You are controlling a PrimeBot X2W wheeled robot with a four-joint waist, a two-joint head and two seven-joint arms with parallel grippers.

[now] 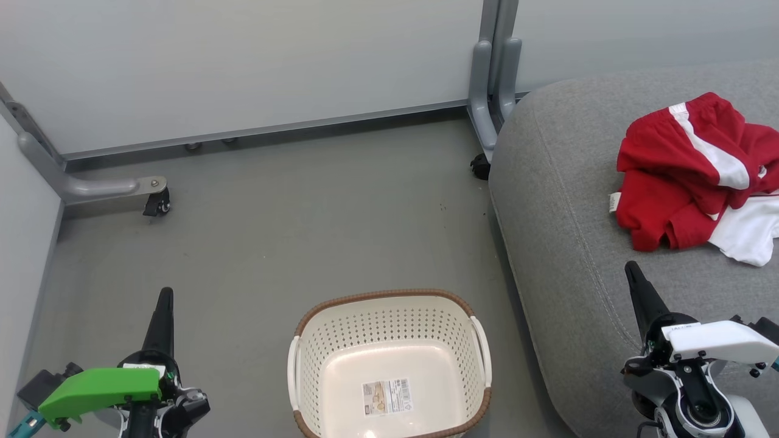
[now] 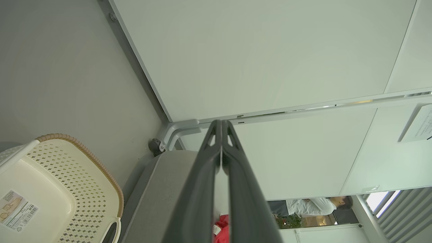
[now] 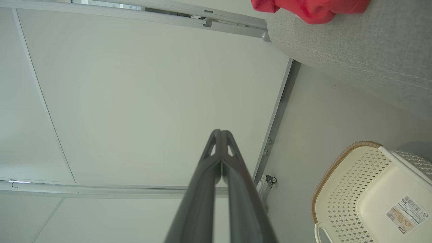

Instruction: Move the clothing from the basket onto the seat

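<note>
1. Clothing (image 1: 688,176), red and white, lies heaped on the seat (image 1: 566,201) at your 2 o'clock.
2. Basket (image 1: 389,298) stands on the floor (image 1: 274,243) at 6 o'clock, with a label (image 1: 387,396) on its bottom.
3. Your left claw (image 1: 165,301) at 8 o'clock and your right claw (image 1: 633,271) at 4 o'clock are each pressed together.

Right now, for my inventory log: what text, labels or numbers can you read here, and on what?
No text is legible.
Sticker inside the basket: barcode and print, too small.
Paper notice on the partition: blurred.
White tag on the clothing: too small.
</note>
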